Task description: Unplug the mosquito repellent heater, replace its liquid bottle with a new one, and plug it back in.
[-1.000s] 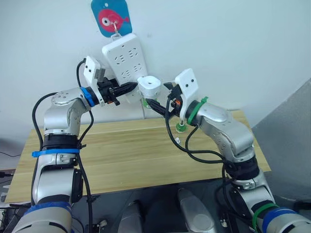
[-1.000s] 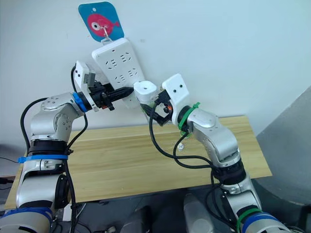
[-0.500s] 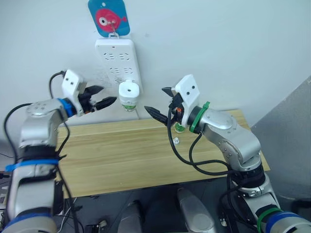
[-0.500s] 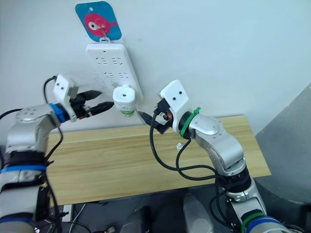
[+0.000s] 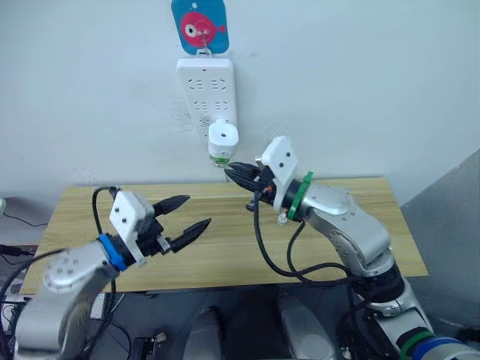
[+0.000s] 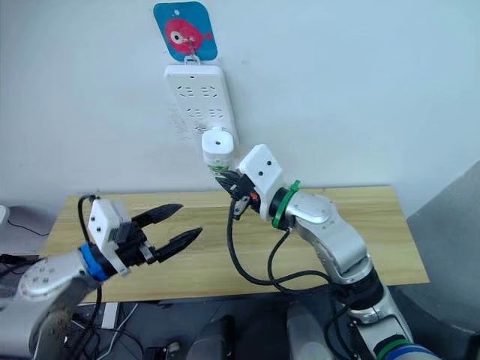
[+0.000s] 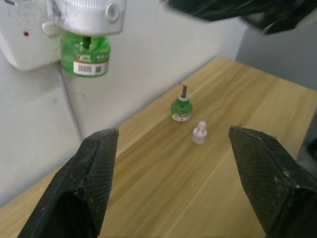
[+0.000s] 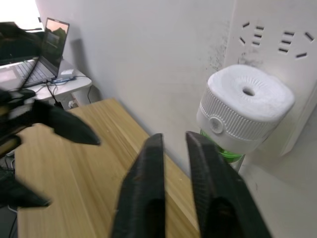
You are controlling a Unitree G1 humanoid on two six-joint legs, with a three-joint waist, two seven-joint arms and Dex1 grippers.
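Note:
The white mosquito repellent heater is plugged into the bottom of the white power strip on the wall. A green bottle hangs under it. A second green bottle with a bare dark wick stands on the table, next to a loose white cap. I cannot tell which is the new one. My right gripper is shut on nothing, its tips close beside the heater's bottle. My left gripper stands wide open and empty, well above the table's left part.
The wooden table stands against the white wall. A blue hook plate with a red fish holds the power strip. The right arm's black cable loops over the table's middle. A grey surface rises at the right.
The left arm has moved away from beside the power strip to well above the table, its gripper now opened wider. The right gripper has shut and moved beside the heater. The camera has shifted.

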